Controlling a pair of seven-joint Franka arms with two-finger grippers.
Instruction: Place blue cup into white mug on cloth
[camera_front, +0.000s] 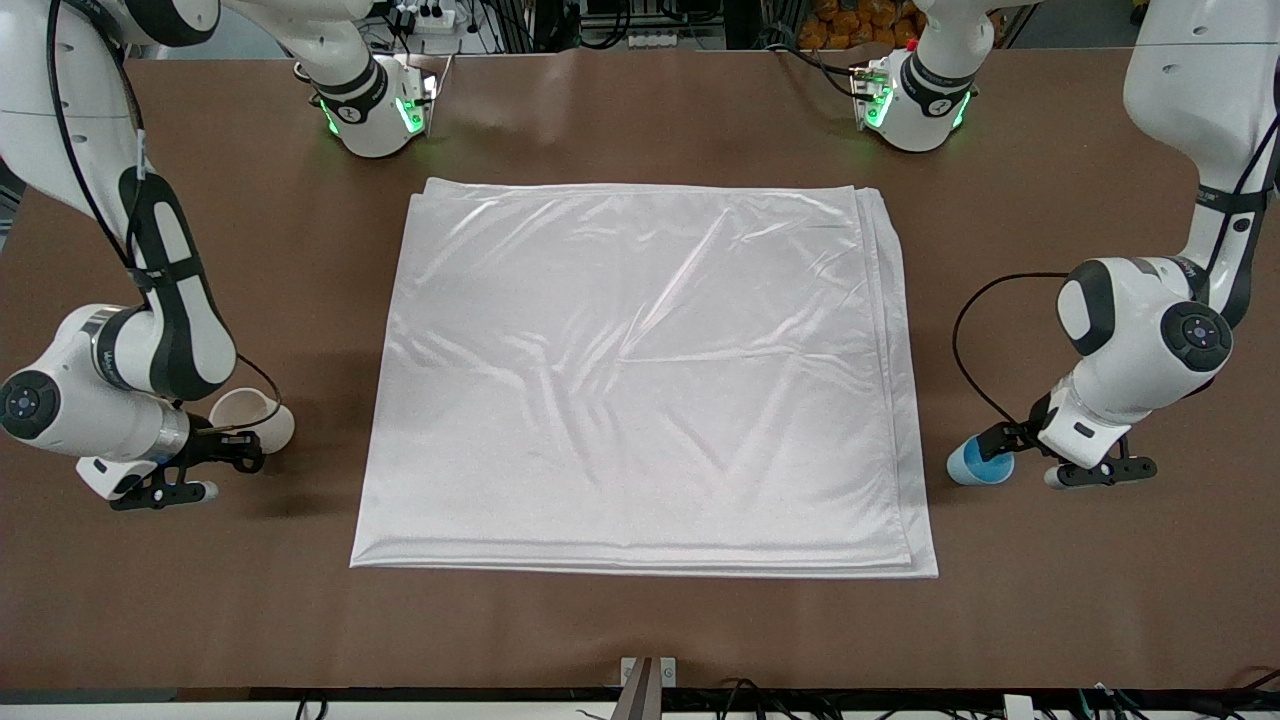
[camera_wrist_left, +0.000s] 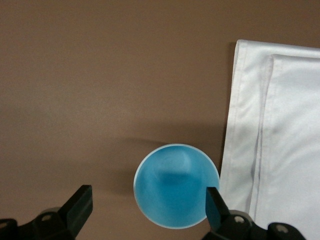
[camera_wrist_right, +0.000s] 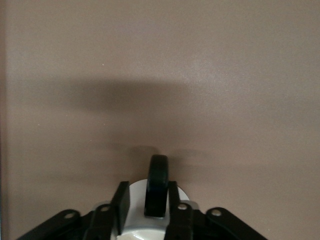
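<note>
The blue cup (camera_front: 978, 463) stands upright on the brown table, beside the cloth's edge at the left arm's end. My left gripper (camera_front: 1030, 456) is just above it and open. In the left wrist view the cup (camera_wrist_left: 176, 185) lies between the spread fingers, close to one finger (camera_wrist_left: 215, 205), and the gripper (camera_wrist_left: 147, 202) holds nothing. The white mug (camera_front: 252, 418) stands on the table at the right arm's end. My right gripper (camera_front: 215, 468) is at it. In the right wrist view its fingers (camera_wrist_right: 120, 200) straddle the black handle (camera_wrist_right: 157, 182), with a gap on one side. The cloth (camera_front: 640, 380) lies flat mid-table.
The brown table (camera_front: 640, 620) is bare around the cloth but for the cup, the mug and the arms. The cloth's layered edge (camera_wrist_left: 250, 125) lies close to the blue cup. Both arm bases stand along the table's edge farthest from the front camera.
</note>
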